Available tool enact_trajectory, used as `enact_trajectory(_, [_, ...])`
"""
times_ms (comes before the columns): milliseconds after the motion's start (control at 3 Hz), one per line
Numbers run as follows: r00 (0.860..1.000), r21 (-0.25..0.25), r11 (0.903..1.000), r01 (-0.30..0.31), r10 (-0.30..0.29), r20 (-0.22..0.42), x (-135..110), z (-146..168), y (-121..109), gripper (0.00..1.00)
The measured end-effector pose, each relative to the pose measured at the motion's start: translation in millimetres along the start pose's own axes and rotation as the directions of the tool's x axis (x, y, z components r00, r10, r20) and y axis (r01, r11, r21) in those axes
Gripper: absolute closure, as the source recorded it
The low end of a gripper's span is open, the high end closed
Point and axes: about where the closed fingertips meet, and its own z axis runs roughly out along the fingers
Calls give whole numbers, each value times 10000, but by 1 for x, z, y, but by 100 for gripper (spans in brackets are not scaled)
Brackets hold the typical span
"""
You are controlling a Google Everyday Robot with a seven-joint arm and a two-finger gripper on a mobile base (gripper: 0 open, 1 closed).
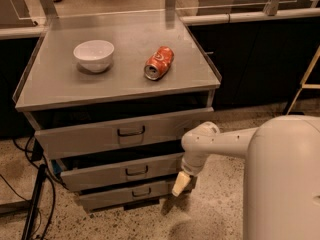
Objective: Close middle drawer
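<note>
The middle drawer (120,171) is a narrow grey steel front with a small dark loop handle, below the taller top drawer (125,133) and above the lowest drawer (132,193). Its front stands a little proud of the cabinet, with a dark gap above it. My gripper (181,184) hangs from the white arm (220,141) at the right end of the middle drawer's front, touching or almost touching it.
A white bowl (94,55) and a red can on its side (159,63) sit on the cabinet top (125,84). Black cables (35,194) run down the cabinet's left side. My white body (285,179) fills the lower right. A wooden easel leg (302,84) stands at right.
</note>
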Motion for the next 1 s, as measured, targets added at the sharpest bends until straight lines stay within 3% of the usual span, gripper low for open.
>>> enact_trajectory(333, [10000,0,10000,0,0,0,0,0,0,0])
enact_trajectory(1000, [10000,-1,10000,0,0,0,0,0,0,50])
